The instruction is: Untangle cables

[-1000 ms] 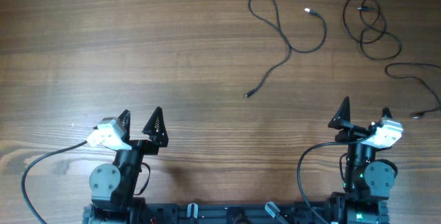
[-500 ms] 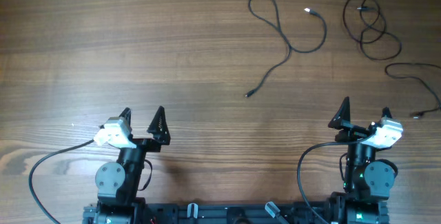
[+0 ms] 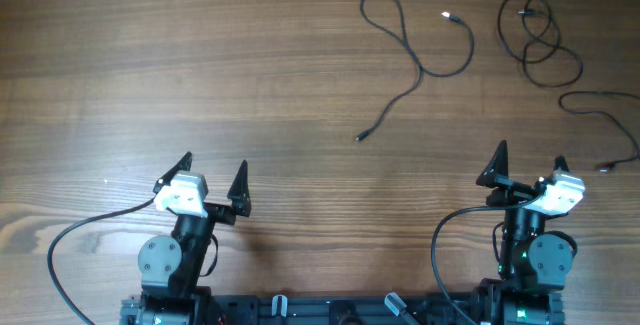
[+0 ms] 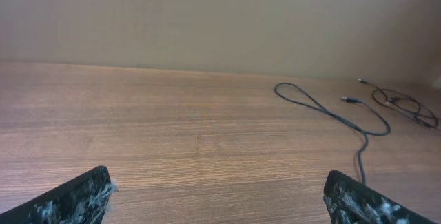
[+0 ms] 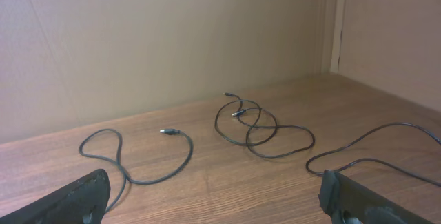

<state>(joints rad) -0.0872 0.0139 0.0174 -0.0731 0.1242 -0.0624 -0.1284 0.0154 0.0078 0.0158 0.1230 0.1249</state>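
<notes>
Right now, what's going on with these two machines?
Two robot arms are set to untangle cables, but neither is touching one. The left gripper and right gripper both hang open and empty near the front edge of the table. The thin black cables lie farther out, toward the right.

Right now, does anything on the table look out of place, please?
The far cable, by the right edge, is looped over itself in a tangle; the middle cable and the near-right cable lie loose.
</notes>
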